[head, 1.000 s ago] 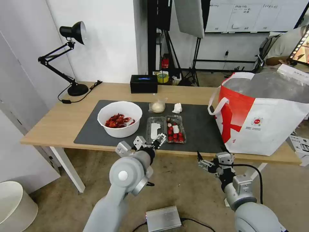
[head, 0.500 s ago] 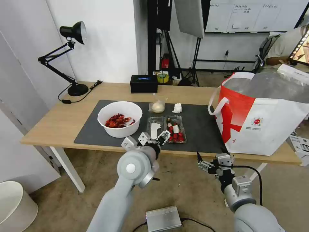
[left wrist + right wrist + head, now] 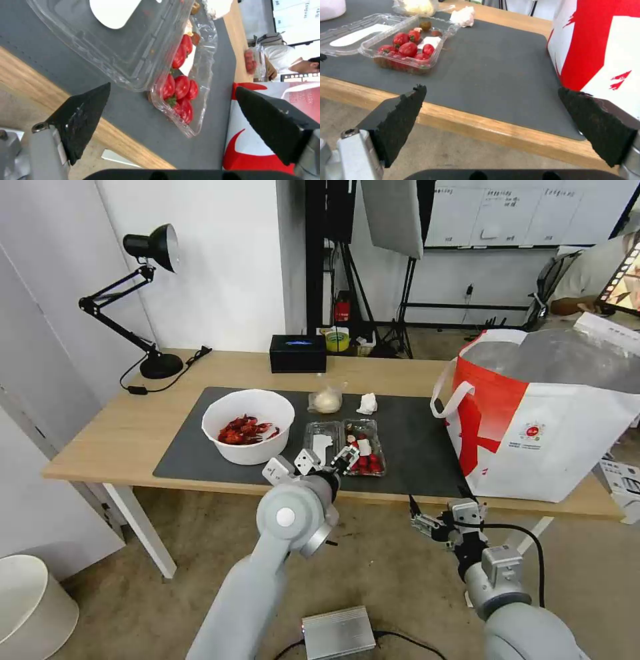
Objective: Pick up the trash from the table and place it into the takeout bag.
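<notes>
Hiding clamshell box near edge, released left hand, right hand released

1. A black articulated desk lamp stands at the upper left of the head view, its round base by the wall and its black cord trailing beside it.
2. A black rectangular box sits at upper centre.
3. A roll of yellow tape lies just right of that box.
4. A white round bin occupies the lower left corner.
5. A flat silver metal box lies on the floor at the bottom centre.
6. Black stands rise at the upper centre.
</notes>
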